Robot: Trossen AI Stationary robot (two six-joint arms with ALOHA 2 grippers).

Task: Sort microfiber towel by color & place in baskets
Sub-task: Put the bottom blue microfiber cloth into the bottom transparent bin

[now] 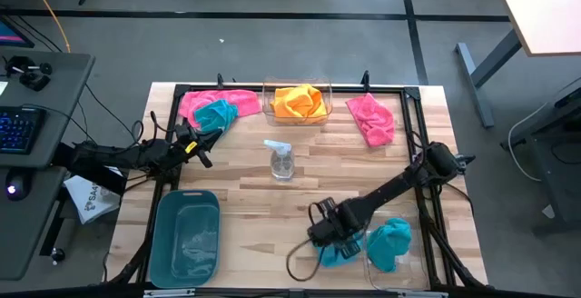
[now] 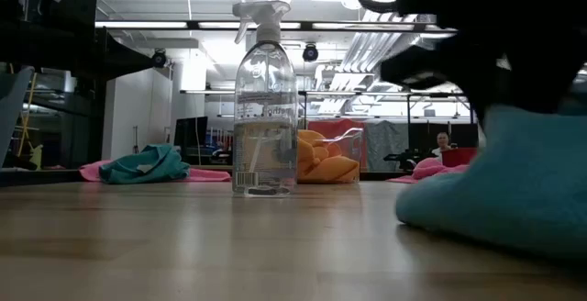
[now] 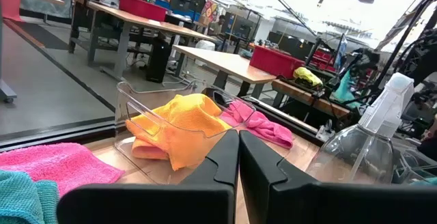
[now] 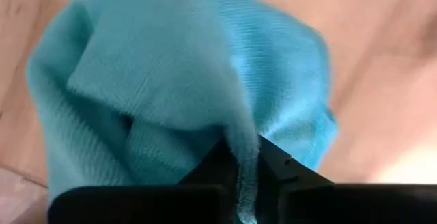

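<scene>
My right gripper [image 1: 329, 240] is near the table's front edge, right of the middle, shut on a teal towel [image 1: 338, 254] that fills the right wrist view [image 4: 171, 80]. Just to its right stands a clear basket [image 1: 406, 263] with another teal towel [image 1: 390, 242] in it. My left gripper [image 1: 198, 144] is shut and empty at the far left, beside a teal towel [image 1: 216, 114] lying on a pink towel [image 1: 204, 100]. A clear basket [image 1: 297, 116] at the far middle holds an orange towel [image 1: 298, 101]. A teal tub [image 1: 186, 236] stands at the front left. Another pink towel [image 1: 372, 119] lies at the far right. My right gripper pinches a raised fold of the teal towel [image 4: 244, 157] between its two fingers. The fingers come almost straight down from above. The towel bunches below them, and its lower part [image 2: 440, 211] lies on the table.
A clear spray bottle [image 1: 281, 160] stands upright at the table's middle, between the two arms. A black frame rail [image 1: 381, 87] runs along the far edge and down both sides. Bare wood shows between the teal tub and my right gripper.
</scene>
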